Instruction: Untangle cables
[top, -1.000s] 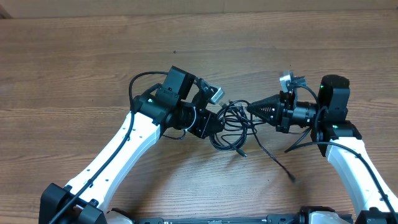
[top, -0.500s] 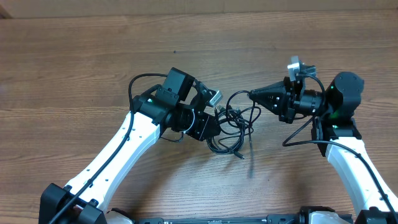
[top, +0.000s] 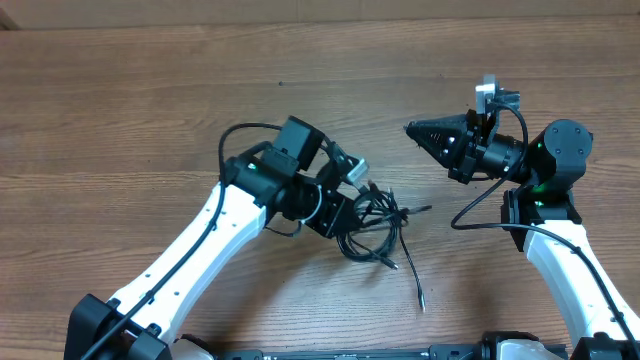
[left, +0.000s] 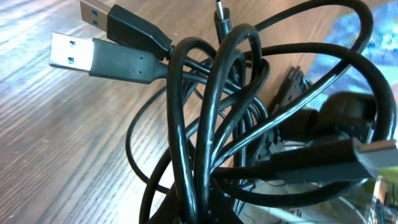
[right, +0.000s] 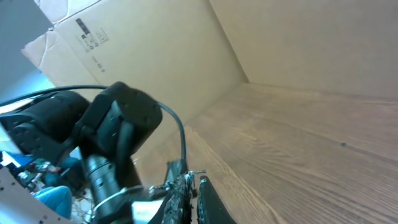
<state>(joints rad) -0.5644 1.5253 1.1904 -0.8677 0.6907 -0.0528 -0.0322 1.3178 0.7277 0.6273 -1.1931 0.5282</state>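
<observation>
The cables (top: 378, 225) form one knotted black bundle at the tip of the left tool (top: 350, 214), which is clamped tight on the loops. Two silver USB plugs (left: 71, 53) jut out beyond it. One loose strand (top: 412, 275) hangs in the air above the table (top: 150, 100). The right tool (top: 410, 129), well apart, is closed and holds nothing.

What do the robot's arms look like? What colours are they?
The left arm and right arm have smooth white shells with chunky black joints. Thin black cords loop alongside them. The right gripper is black and tapers to a point like a beak.
</observation>
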